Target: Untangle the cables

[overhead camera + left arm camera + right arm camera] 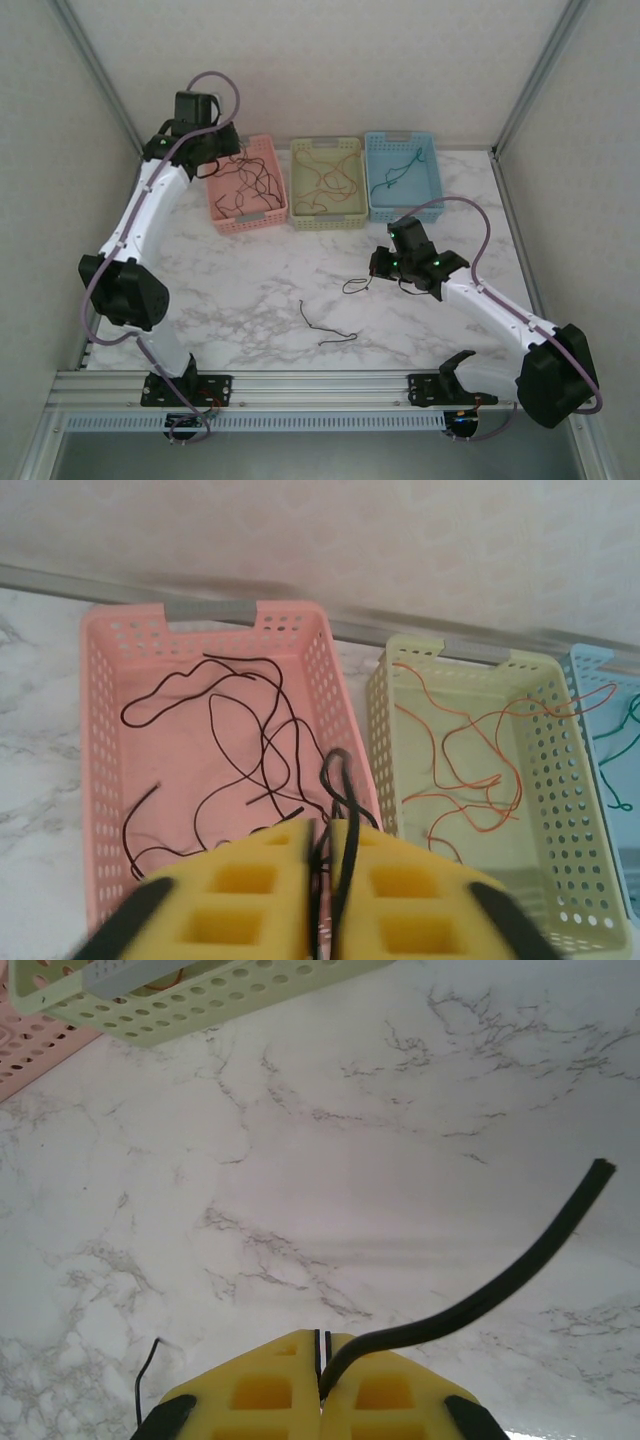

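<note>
1. Marble table holds one loose black cable.
2. Left gripper pinches a black cable over the pink basket; right gripper pinches another cable.
3. They look light and floppy; grab near an end.

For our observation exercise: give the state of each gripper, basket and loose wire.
Left gripper, shut on looped black wire.
Right gripper, shut on curved black wire.
Pink basket, holds black wires.
Yellow basket, holds orange wires.
Blue basket, holds teal wire.
Loose black wire, lying on table.

No legible text, labels or numbers anywhere.
</note>
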You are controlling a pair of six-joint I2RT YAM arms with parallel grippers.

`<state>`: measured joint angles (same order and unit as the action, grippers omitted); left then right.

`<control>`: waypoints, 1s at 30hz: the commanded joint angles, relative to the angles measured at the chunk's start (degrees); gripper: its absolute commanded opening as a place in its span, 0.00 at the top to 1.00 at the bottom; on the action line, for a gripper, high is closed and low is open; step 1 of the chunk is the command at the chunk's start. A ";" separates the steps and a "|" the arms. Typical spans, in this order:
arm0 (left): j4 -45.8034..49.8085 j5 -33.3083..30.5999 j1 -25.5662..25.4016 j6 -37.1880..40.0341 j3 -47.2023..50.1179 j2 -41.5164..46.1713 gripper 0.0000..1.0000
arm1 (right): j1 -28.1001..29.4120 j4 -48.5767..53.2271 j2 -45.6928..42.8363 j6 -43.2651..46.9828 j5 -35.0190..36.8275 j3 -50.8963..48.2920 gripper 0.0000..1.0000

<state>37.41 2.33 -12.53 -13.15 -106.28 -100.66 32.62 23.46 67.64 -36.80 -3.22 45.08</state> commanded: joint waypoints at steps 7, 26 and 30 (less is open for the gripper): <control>6.11 1.01 1.42 -2.89 -1.92 1.35 0.27 | -0.19 3.31 -3.72 0.69 -0.24 0.88 1.00; 12.45 7.65 1.37 -1.97 36.57 52.54 0.21 | 1.72 -3.51 1.20 5.66 -5.01 12.42 1.00; 14.93 8.22 1.33 -2.23 41.67 59.04 0.21 | 3.09 -4.88 4.50 6.36 -5.11 16.27 1.00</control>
<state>48.93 8.84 -11.40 -16.12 -66.67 -44.91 34.68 20.43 70.70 -32.27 -7.60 58.63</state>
